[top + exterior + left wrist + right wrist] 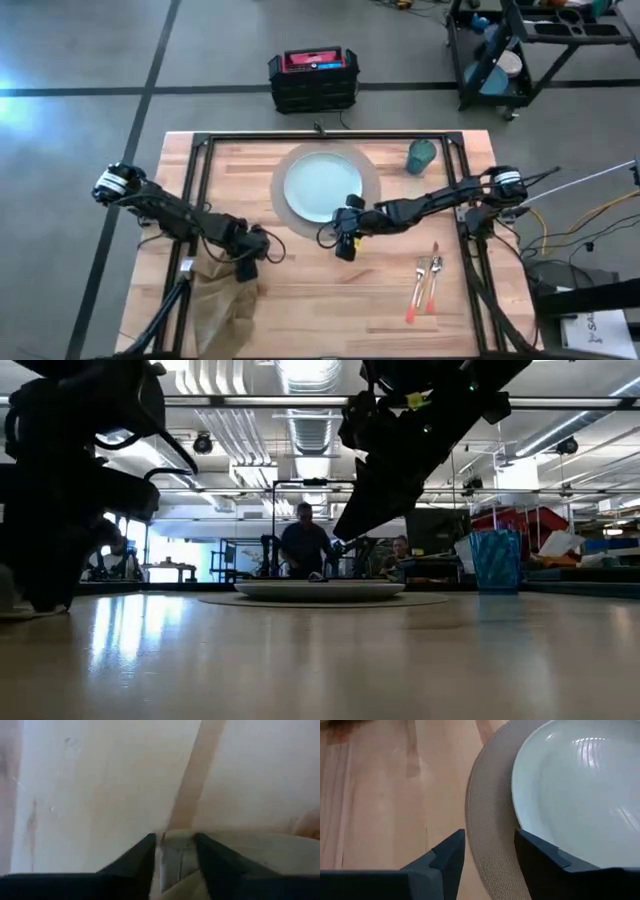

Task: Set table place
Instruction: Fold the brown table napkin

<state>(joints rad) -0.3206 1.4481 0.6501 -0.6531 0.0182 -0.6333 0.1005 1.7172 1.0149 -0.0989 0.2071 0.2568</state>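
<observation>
While left gripper (248, 268) is open around tan cloth napkin (222, 310) at near-left table edge, we'd drag low toward pale blue round plate (323, 186); right gripper (345, 243) spread, empty, over round tan mat (487, 840) rim.

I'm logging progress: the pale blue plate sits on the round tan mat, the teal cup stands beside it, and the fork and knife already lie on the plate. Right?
Not quite. In the high view the orange-handled fork and knife lie on the bare light-wood table, well away from the pale blue round plate, toward the right arm's side. The plate does sit on the round tan mat, with the small teal cup beside it.
</observation>
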